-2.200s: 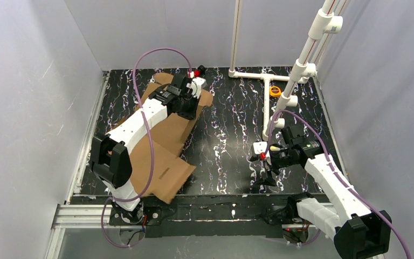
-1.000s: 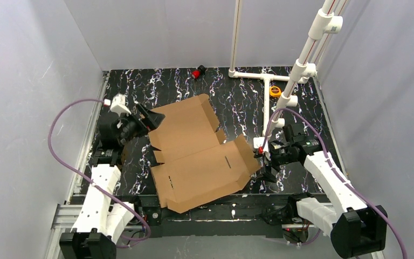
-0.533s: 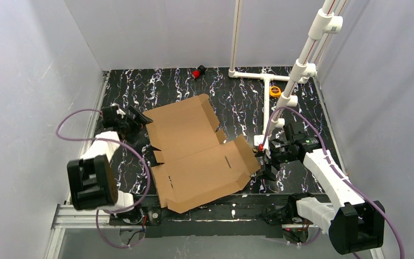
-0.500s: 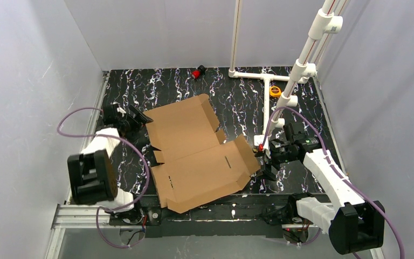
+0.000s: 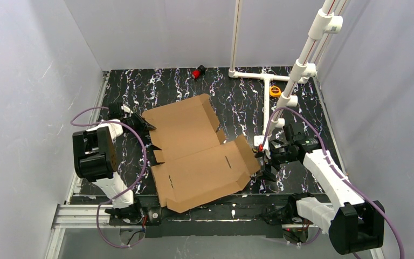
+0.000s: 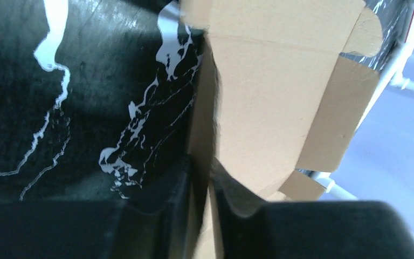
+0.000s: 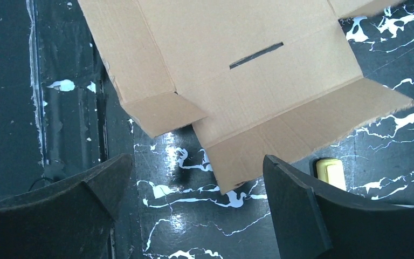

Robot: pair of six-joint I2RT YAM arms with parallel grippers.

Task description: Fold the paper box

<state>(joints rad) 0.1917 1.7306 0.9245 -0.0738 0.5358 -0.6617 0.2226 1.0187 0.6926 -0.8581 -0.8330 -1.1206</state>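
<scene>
The box (image 5: 199, 156) is laid flat and unfolded on the bench (image 5: 237, 102), left of centre; no wall is seen raised, so nearly all folding is judged undone. Its left edge is pinched by the left tool (image 6: 204, 178), while the right tool (image 7: 197, 162) is held wide open over its right corner.

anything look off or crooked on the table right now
The paper box lies unfolded and skewed diagonally across the table, with its near corner poking out over the front edge. Nothing looks torn or spilled.
</scene>
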